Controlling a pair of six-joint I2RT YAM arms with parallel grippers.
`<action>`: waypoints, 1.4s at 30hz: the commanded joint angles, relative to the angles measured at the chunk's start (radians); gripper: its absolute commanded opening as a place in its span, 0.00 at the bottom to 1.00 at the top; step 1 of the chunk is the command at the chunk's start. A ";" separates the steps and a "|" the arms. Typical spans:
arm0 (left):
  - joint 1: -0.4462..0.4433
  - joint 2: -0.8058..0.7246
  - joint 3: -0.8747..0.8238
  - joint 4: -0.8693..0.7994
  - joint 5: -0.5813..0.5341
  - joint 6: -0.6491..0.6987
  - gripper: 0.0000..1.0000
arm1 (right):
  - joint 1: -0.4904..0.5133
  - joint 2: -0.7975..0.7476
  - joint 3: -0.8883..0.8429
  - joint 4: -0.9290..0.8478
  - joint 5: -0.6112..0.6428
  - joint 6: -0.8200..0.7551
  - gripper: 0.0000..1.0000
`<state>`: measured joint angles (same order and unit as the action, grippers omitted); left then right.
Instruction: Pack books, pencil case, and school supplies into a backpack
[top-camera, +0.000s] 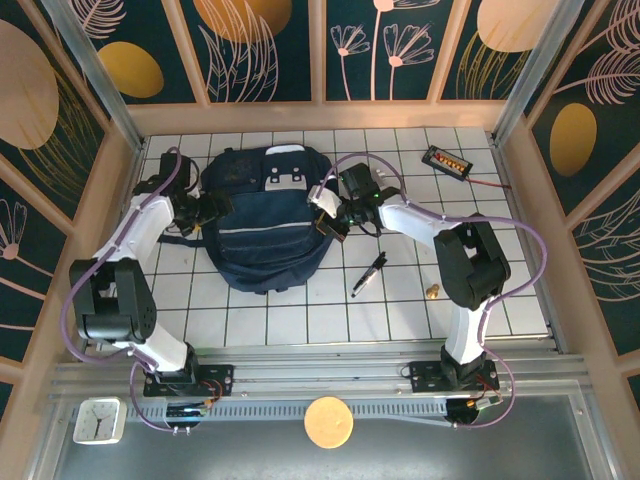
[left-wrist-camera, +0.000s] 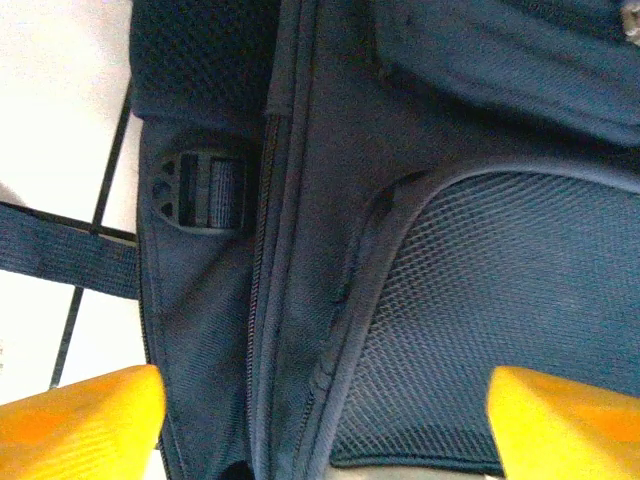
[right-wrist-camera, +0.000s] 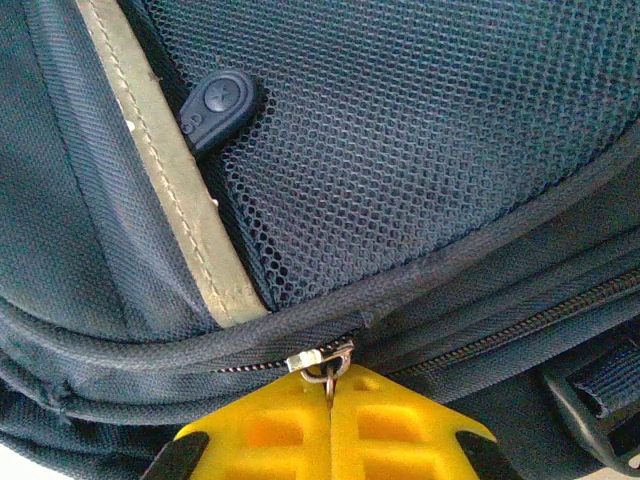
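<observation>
Backpack (top-camera: 265, 230) lies between the claws: right claw (right-wrist-camera: 330, 385) pinched tight on its zipper pull (right-wrist-camera: 325, 360), left claw (left-wrist-camera: 322, 415) wide and empty over its side, pen (top-camera: 368, 274) near the right claw.

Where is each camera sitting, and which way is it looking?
Top: high behind the robot, looking down at the white tiled table and big navy fabric backpack; left arm and right arm show.
Left wrist: on its arm, facing the backpack's side; open left gripper, yellow fingers in bottom corners.
Right wrist: facing the mesh; right gripper shut on the small silver zipper pull.
All share the backpack.
</observation>
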<state>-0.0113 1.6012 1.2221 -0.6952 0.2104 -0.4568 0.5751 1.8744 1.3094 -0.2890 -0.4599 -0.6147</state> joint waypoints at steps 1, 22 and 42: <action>0.008 0.029 -0.022 0.063 0.076 0.007 0.78 | -0.001 -0.009 0.019 -0.054 0.024 -0.013 0.00; 0.008 -0.003 -0.261 0.434 0.243 -0.328 0.00 | 0.074 -0.030 0.013 -0.197 0.104 -0.076 0.00; 0.008 -0.183 -0.482 0.744 0.242 -0.701 0.00 | 0.282 -0.031 0.034 -0.193 0.085 0.429 0.00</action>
<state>0.0013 1.4597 0.7689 -0.0673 0.4309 -1.0176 0.7940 1.8072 1.3109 -0.4908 -0.3130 -0.3805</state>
